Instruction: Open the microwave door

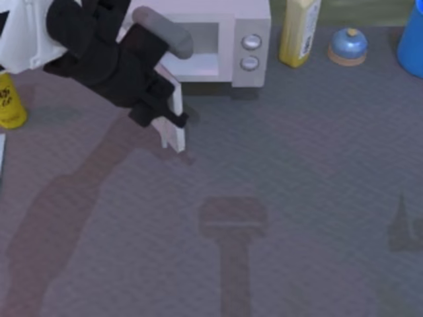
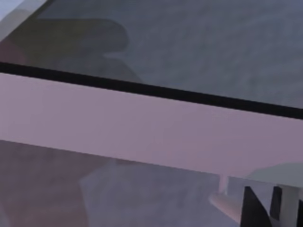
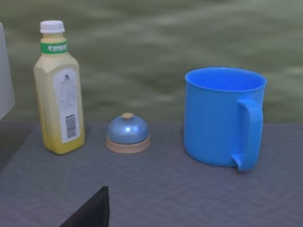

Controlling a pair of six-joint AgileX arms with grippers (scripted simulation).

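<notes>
Microwave door (image 1: 176, 122) swung out, blocking left front; yellow bottle (image 1: 299, 32), bell (image 1: 347, 46), blue mug (image 1: 412, 36) crowd back right.

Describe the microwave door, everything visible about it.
The microwave door is a flat white panel, plastic-looking, swung wide open so it juts forward from the microwave toward the table's middle, seen edge-on from above. The cavity behind is exposed. The left tool is against its edge. Its window is hidden in the top view.

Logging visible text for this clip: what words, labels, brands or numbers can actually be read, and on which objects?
None can be read.
Yellow bottle: white label with barcode and green neck band, print too small to read.
Second yellow container at the table's left edge: dark marks, blurred, unreadable.
Microwave, bell, blue mug: no text visible.
</notes>
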